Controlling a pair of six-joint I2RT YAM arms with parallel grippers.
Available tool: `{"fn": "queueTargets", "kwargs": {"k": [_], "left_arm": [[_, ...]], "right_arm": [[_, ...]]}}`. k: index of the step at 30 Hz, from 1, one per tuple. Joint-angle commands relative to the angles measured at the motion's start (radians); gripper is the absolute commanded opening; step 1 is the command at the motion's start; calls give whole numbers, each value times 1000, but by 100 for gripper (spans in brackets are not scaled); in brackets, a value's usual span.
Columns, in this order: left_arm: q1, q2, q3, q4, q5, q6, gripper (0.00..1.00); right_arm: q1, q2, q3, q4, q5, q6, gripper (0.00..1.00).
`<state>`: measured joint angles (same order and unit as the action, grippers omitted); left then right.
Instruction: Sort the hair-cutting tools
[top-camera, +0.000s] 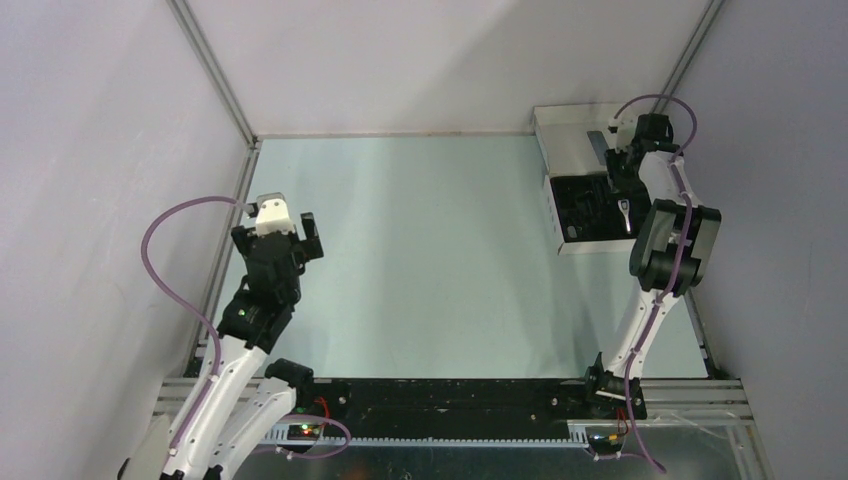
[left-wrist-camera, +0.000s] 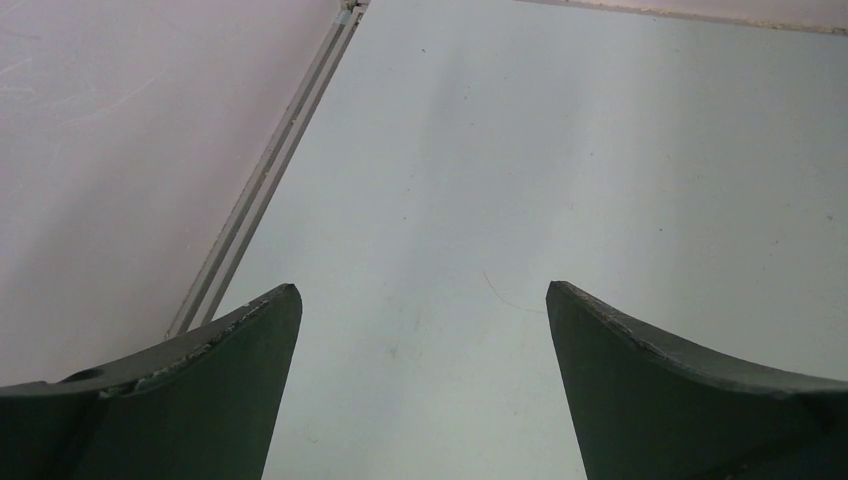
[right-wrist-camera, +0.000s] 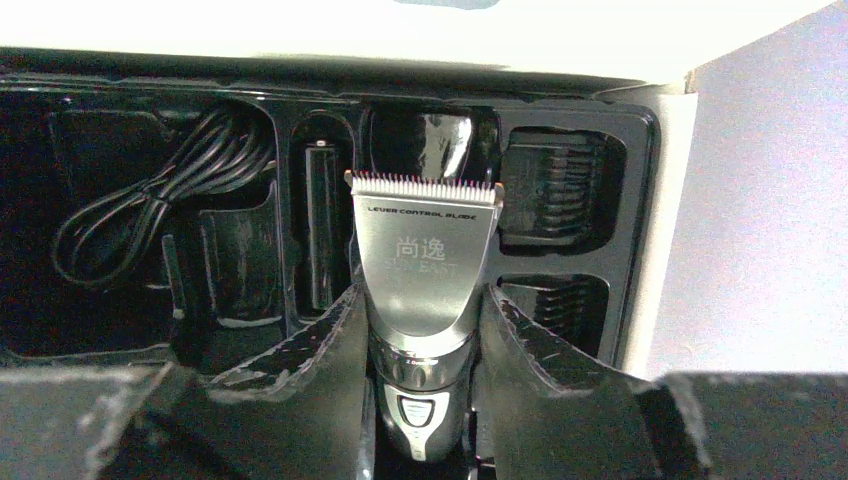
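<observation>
**Right arm has the clipper pinched, left arm wide open over bare table**

So the right gripper (right-wrist-camera: 422, 295) is over at the far right corner of the table (top-camera: 420, 260), reaching down into the black tray (right-wrist-camera: 640, 200) that sits in the white box (top-camera: 575, 125). Its two fingers (right-wrist-camera: 310, 350) are clamped on either side of the silver-grey hair clipper (right-wrist-camera: 425, 260), pressing on the body just below the blade head. The blade teeth point away from the wrist camera, and the clipper lines up with the glossy centre slot of the tray. Honestly can't tell if it's resting in the slot or lifted a bit above it.

The other bits are all sitting in the tray:
- coiled cable (right-wrist-camera: 150, 215) in the big compartment on the left of the wrist view
- thin stick brush (right-wrist-camera: 318, 220) upright in the narrow slot just left of the clipper
- a comb attachment (right-wrist-camera: 560, 190) in the upper right pocket, and another ribbed black piece in the pocket below it

The left gripper (left-wrist-camera: 423, 300) is way over on the left side of the table, well apart from the box. Its jaws are spread fully with nothing between them, just plain tabletop underneath and the wall rail (left-wrist-camera: 270, 170) off to the side
</observation>
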<state>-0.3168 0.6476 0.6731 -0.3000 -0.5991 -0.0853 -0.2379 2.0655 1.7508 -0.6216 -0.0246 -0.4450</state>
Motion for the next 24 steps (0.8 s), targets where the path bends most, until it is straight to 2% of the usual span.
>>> {"fn": "queueTargets", "kwargs": {"k": [1,8,12,13,16,24], "left_arm": [[17,6,-5,38,-14,18,100],[26,22,-6,39,-5,18,100],[31,30,-4,36,1,16,100],[33,32,-4,36,3,15,100],[38,30,-2,36,12,10,100],[53,21,0,36,29,1,100]], "right_arm": [[-13,35,55,-2,24,-5,0],[-26,104,102,-12,2,18,5],[-33,129,123,-15,0,32,21],[-33,131,126,-16,0,36,31],[-34,119,133,-16,-3,49,48],[-34,14,117,2,3,68,57]]}}
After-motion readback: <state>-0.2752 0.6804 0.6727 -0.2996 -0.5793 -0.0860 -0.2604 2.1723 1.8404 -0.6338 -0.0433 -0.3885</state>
